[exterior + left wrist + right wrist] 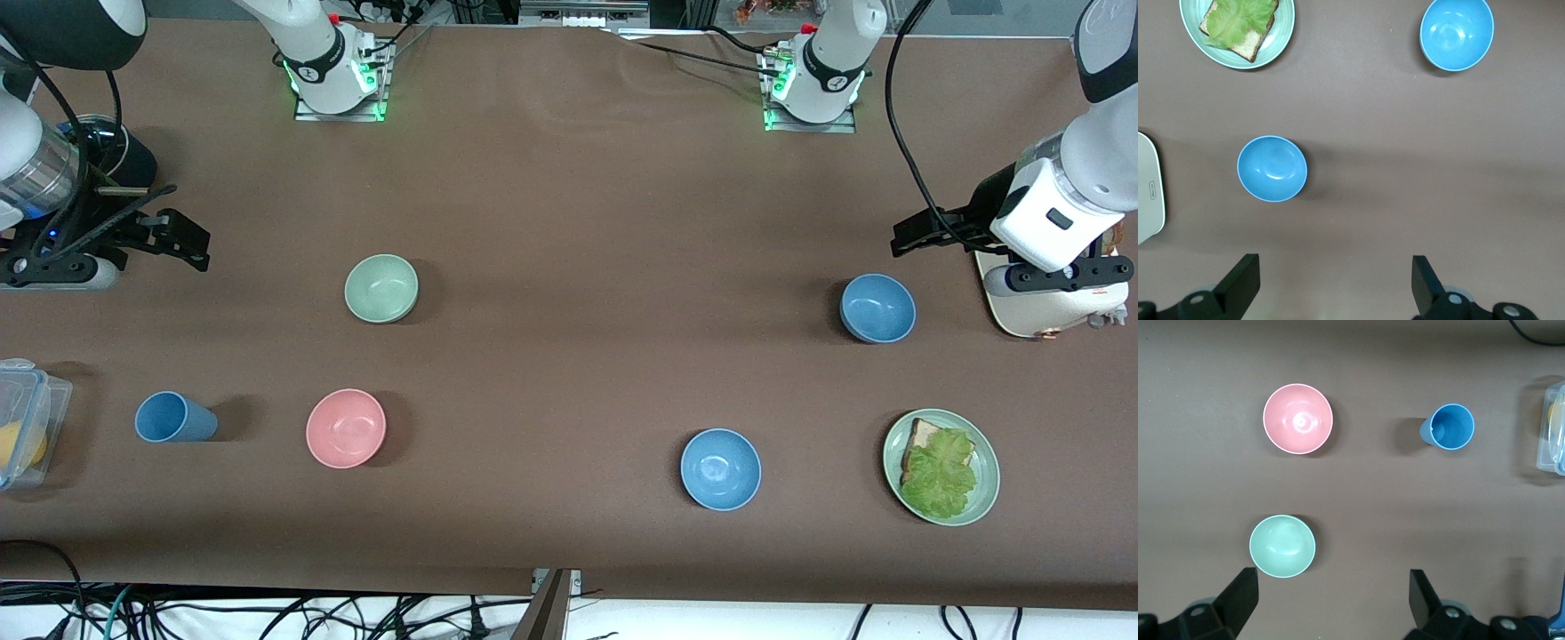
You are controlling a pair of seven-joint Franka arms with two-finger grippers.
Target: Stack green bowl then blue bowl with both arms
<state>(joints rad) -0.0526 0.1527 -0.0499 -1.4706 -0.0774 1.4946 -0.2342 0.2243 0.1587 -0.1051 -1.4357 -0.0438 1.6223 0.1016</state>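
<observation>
Green bowl (381, 288): small, pale mint, upright and empty on the brown table (587, 222), toward the right arm's end; the pink bowl (346, 428) sits nearer the front camera than it, the blue cup (174, 417) beside that pink bowl toward the table's end. Being round, it offers no long axis; any rim point should serve. Nearest claw: right gripper (182, 238), hanging over the table's end, well apart from the green bowl, with bare table between; in the right wrist view the bowl (1282, 546) lies just ahead of the fingers (1238, 593), close to one of them. Jaws spread wide, holding nothing. Blue bowl (877, 308): the duller one, upright, toward the left arm's end, farther from the front camera than the brighter blue bowl (720, 468) and the green plate (985, 464) of bread and lettuce. Nearest claw: left gripper (925, 233), over the table near the blue bowl, beside a white appliance (1036, 307); jaws wide, empty. Both arms are raised at their own ends, with nothing stacked yet. Judged first move: right arm to the green bowl's rim.
</observation>
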